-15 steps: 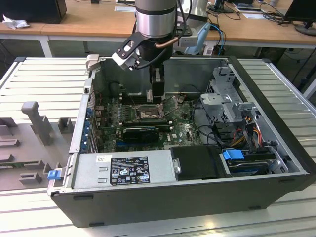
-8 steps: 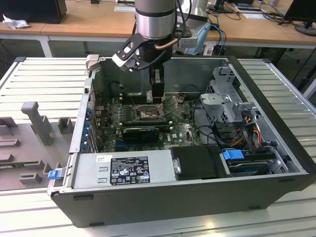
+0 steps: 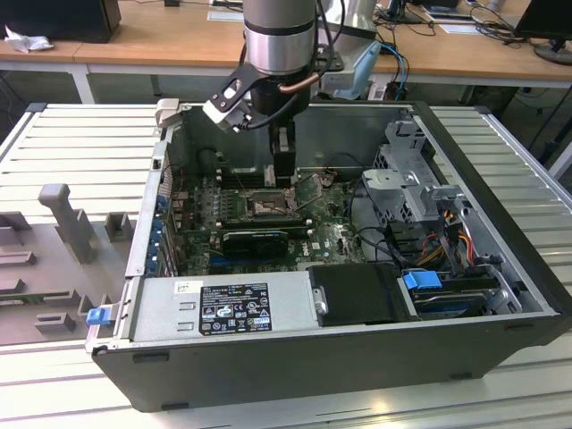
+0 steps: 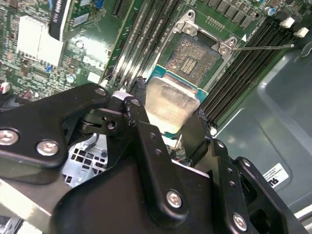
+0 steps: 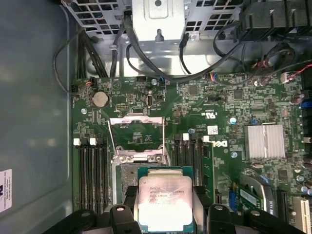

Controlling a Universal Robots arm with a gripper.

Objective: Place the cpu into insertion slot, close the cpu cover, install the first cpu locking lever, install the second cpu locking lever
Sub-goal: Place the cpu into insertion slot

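My gripper point(image 4: 168, 119) is shut on the cpu point(image 4: 170, 103), a flat square chip with a pale silvery top, held by two opposite edges between the black fingers point(image 4: 137, 105). In the first wrist view the cpu point(image 5: 165, 201) hangs just above and beside the bare insertion slot point(image 5: 127, 174). The cpu cover point(image 5: 135, 132), a thin metal frame, stands swung open past the slot. In the second wrist view the insertion slot point(image 4: 192, 54) lies beyond the chip, with a thin wire locking lever point(image 4: 263, 47) sticking out sideways. In the exterior view the gripper point(image 3: 282, 161) hovers inside the case over the slot point(image 3: 266, 205).
The open computer case point(image 3: 500, 295) lies on a slatted metal table. Memory slots point(image 5: 92, 168) flank the socket on both sides. A finned heatsink point(image 5: 265, 141), a drive cage point(image 3: 407, 179) with loose cables and the power supply point(image 3: 223, 308) surround the board.
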